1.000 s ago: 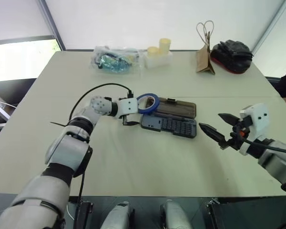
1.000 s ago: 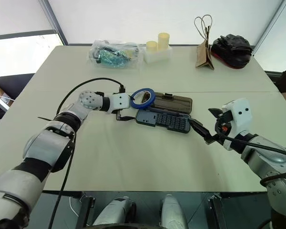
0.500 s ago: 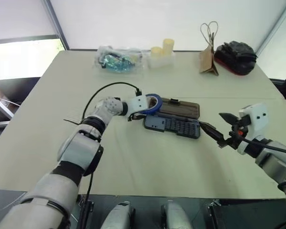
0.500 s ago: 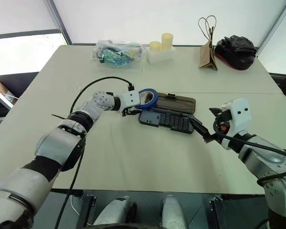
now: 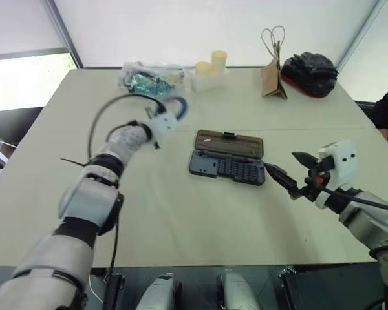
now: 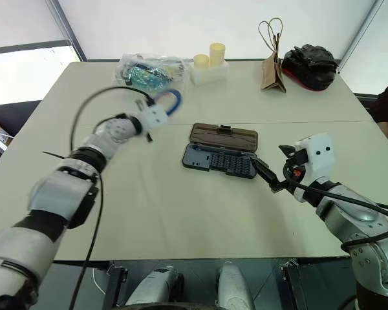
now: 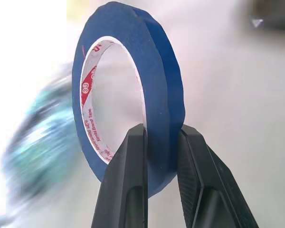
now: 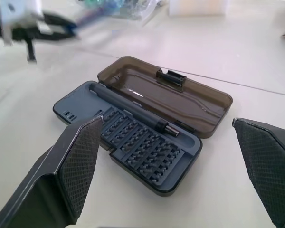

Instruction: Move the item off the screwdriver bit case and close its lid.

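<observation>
**Tape ring is off the case, lid's still flopped open**

Tape first: your left gripper (image 7: 159,142) has the blue tape ring (image 7: 133,90) pinched between its two black fingers (image 7: 128,190), one finger inside the pale core and one on the outer blue face. You can see the ring standing on edge in the wrist view, red print on the inner core and all. From the head camera the ring (image 5: 175,106) is up in the air, well clear of the screwdriver bit case (image 5: 227,168) and off to its left, closer to the clear bag with teal stuff (image 5: 145,81) at the far side of the table (image 5: 181,213). That arm is smeared with blur.

Case sits in the middle of the table, nothing lying on it. The smoky brown lid (image 8: 168,95) is folded back flat on the far side of the dark grey tray, its black latch (image 8: 171,77) on the far long edge. Rows of bits show in the tray, with a driver handle along the hinge side.

Your right gripper (image 6: 271,175) is spread wide, holding nothing, hovering just to the right of the case and pointing at it. In its wrist view the two fingers (image 8: 80,161) frame the whole case without touching it.

Back edge of the table has a white box with two yellowish cups (image 5: 210,71), a small brown paper bag (image 5: 271,77) and a black pouch (image 5: 309,70).
</observation>
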Controlling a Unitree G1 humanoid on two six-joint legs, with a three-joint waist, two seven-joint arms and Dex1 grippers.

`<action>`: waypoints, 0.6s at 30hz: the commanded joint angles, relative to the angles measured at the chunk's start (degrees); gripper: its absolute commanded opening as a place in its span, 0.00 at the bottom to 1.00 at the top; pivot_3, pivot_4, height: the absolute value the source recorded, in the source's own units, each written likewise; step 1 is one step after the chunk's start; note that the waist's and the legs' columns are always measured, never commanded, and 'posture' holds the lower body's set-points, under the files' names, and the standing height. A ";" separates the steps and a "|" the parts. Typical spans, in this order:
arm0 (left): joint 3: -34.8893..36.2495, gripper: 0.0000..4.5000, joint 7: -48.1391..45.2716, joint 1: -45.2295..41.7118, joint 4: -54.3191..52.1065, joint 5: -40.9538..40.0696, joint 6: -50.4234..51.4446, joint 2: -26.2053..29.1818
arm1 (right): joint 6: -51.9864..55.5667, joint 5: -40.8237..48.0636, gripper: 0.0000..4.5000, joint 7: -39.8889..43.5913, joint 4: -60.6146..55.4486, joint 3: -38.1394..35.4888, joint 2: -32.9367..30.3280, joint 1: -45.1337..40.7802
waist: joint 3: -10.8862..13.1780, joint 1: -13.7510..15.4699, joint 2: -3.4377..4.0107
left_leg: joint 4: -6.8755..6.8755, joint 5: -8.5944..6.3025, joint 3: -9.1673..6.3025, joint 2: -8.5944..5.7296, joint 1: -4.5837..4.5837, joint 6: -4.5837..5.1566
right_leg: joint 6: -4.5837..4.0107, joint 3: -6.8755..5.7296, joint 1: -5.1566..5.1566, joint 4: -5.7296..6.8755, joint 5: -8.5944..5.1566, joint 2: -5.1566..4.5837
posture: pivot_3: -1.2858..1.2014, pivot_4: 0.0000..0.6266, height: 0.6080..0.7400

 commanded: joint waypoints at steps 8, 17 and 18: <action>2.59 0.14 -0.06 12.24 -14.10 -0.71 5.08 14.70 | -1.97 0.77 1.00 4.52 3.17 3.74 -0.61 -5.84 | 0.00 0.11 0.00 | 0.06 0.00 -0.10 -0.12 0.00 0.00 | 0.00 -0.07 0.08 0.00 0.00 -0.07 | 0.52 0.24 1.00; 10.58 0.14 -3.81 34.26 -37.08 -6.35 21.71 19.24 | 0.96 5.86 1.00 8.95 1.63 4.43 -3.41 -6.27 | 0.01 0.38 0.03 | 0.05 0.00 -0.13 -0.07 -0.02 0.00 | 0.00 -0.07 0.06 -0.01 0.00 -0.06 | 0.52 0.24 1.00; 10.98 0.14 -3.99 35.11 -37.81 -6.70 22.69 18.97 | 0.99 6.31 1.00 9.06 1.88 4.34 -3.44 -6.44 | 0.01 0.43 0.03 | 0.06 0.00 -0.15 -0.07 -0.01 0.00 | -0.01 -0.08 0.09 -0.01 0.00 -0.06 | 0.52 0.24 1.00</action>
